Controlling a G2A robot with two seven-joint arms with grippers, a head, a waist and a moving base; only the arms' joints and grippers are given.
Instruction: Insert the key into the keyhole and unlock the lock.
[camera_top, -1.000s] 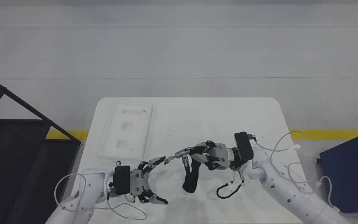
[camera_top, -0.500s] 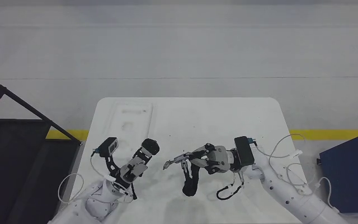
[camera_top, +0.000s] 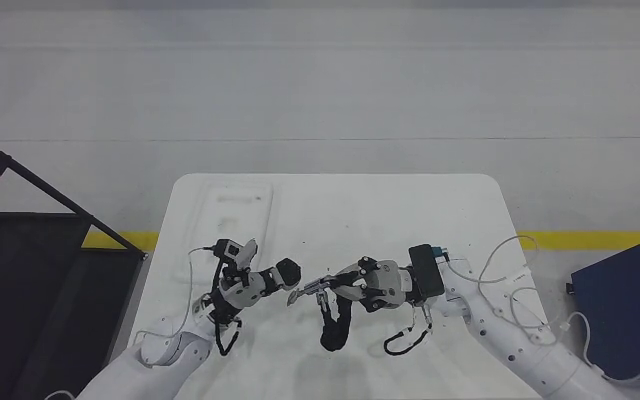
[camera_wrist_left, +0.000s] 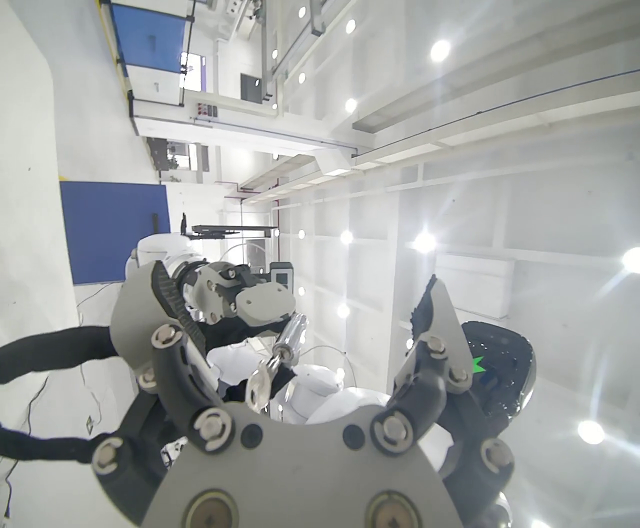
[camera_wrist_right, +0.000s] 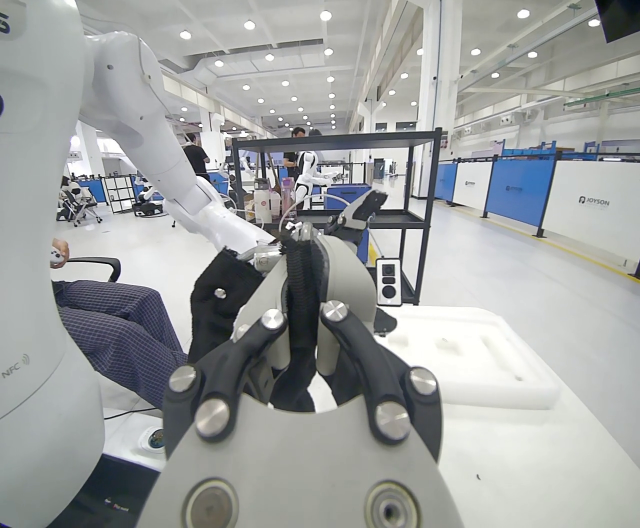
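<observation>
Left gripper (camera_wrist_left: 295, 280): wide open, holding nothing. Its fingers (camera_wrist_left: 165, 300) stand either side of the key (camera_wrist_left: 261, 386) and are apart from it.

The key's blade appears seated in the chrome end of the lock (camera_wrist_left: 291, 334), though the joint is too small for me to confirm.

Right gripper (camera_wrist_right: 300, 240): clamped tight on the lock, held above the table (camera_top: 450, 220) towards my side of it. The lock's black cable (camera_top: 335, 325) hangs down from it.

My two grippers face each other at close range.
</observation>
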